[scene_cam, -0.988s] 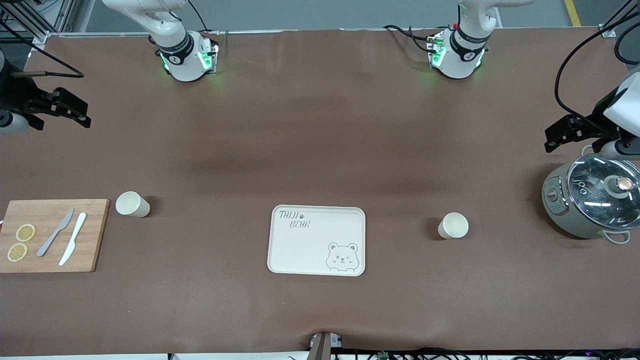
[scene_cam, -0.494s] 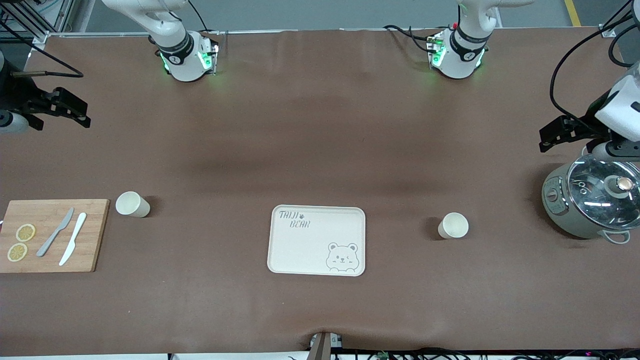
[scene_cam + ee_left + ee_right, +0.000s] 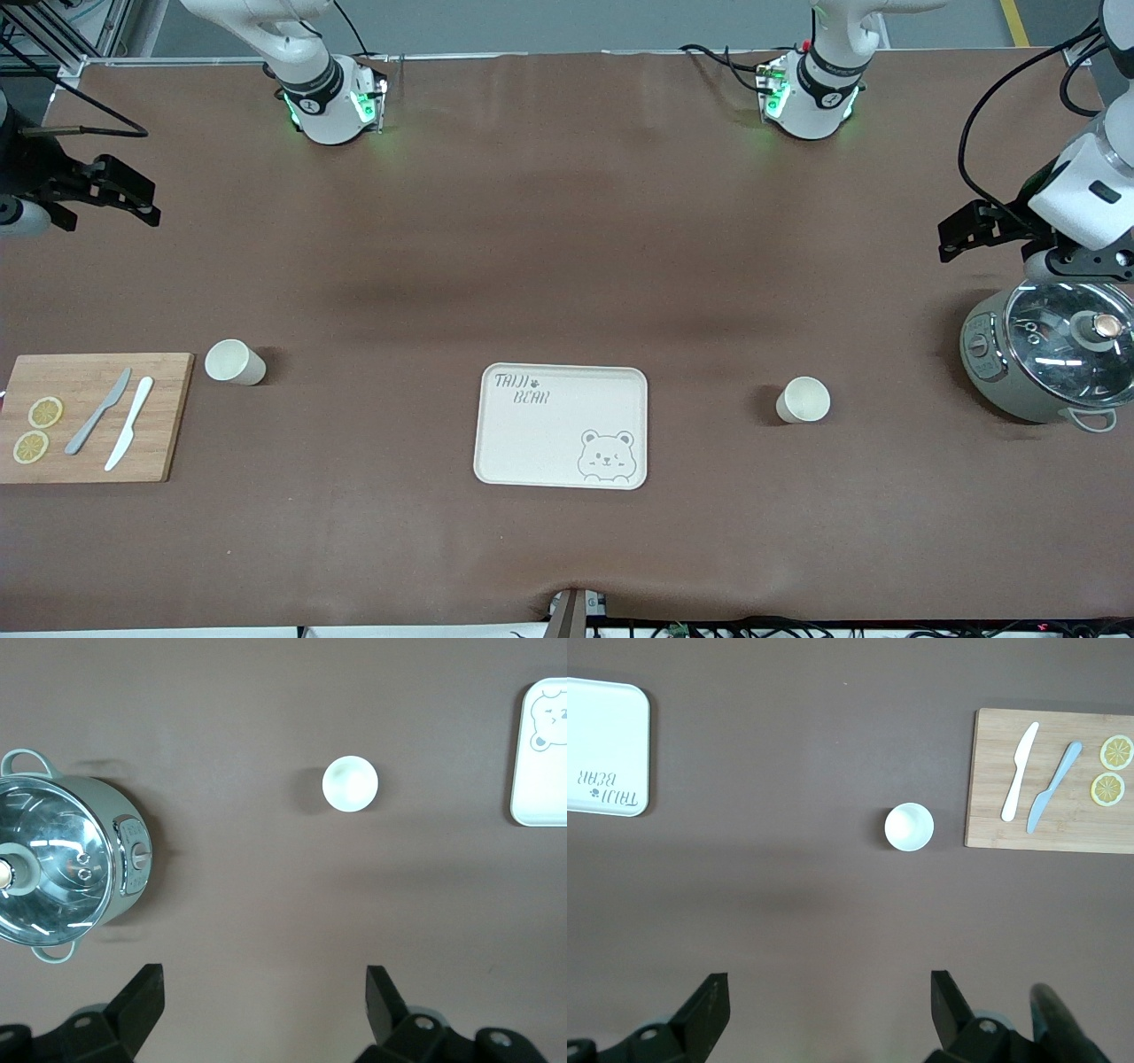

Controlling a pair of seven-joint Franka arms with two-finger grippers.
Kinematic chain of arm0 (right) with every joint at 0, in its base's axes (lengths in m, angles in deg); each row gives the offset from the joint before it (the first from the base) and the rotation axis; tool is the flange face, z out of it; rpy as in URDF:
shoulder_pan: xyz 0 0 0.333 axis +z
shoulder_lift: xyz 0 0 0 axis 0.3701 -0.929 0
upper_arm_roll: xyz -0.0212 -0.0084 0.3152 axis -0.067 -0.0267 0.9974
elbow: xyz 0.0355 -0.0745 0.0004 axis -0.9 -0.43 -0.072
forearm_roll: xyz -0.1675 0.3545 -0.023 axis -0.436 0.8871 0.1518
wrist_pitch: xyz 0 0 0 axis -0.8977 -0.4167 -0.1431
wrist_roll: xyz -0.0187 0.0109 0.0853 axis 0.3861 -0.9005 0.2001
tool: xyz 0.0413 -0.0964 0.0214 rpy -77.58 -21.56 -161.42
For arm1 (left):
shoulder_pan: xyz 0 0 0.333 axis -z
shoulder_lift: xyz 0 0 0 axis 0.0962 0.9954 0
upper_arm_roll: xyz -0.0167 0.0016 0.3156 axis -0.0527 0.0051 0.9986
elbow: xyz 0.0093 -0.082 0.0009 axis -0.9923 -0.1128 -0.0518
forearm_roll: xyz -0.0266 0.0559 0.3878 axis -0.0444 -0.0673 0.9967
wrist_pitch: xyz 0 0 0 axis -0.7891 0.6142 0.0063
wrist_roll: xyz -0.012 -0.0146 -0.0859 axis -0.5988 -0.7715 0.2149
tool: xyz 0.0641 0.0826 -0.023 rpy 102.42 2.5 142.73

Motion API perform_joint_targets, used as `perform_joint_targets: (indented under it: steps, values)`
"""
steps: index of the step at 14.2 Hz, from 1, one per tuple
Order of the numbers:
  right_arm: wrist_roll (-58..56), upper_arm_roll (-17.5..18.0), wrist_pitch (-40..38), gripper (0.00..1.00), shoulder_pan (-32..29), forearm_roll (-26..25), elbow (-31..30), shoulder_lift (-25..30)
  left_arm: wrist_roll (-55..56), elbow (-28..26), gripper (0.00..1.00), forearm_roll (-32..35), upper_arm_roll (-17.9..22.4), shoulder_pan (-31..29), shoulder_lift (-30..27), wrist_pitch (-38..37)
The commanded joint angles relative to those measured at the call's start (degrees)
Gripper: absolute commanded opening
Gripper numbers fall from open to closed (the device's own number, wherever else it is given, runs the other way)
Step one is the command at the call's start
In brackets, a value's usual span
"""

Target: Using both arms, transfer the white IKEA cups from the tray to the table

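Two white IKEA cups stand upright on the brown table. One cup (image 3: pixel 235 362) (image 3: pixel 909 827) is beside the cutting board, toward the right arm's end. The other cup (image 3: pixel 803 400) (image 3: pixel 350 784) stands between the bear tray (image 3: pixel 549 439) and the pot, toward the left arm's end. My right gripper (image 3: pixel 152 204) (image 3: pixel 830 997) hangs open and empty at its end of the table, well apart from its cup. Beside the pot, my left gripper (image 3: pixel 948 237) (image 3: pixel 266 992) is in the air, open and empty, also apart from its cup.
A wooden cutting board (image 3: pixel 97 416) (image 3: pixel 1063 815) carries two knives and two lemon slices at the right arm's end. A grey pot with a glass lid (image 3: pixel 1050 350) (image 3: pixel 62 870) stands at the left arm's end, close under the left arm's wrist.
The left arm has carried its gripper a little toward the middle of the table, away from the pot. The right arm and both cups have not moved.
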Motion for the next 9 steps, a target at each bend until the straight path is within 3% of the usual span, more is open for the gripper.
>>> perform_joint_targets:
  steps: [1,9]
  values:
    - [-0.65,0.28,-0.22,1.00,-0.44,-0.94,0.45,-0.16,-0.37,1.37,1.00,1.51,-0.29,-0.09,0.38,-1.14]
    - [-0.65,0.28,-0.22,1.00,-0.53,-0.94,0.53,-0.25,-2.48,1.37,1.00,0.98,-0.29,-0.53,0.38,-0.96]
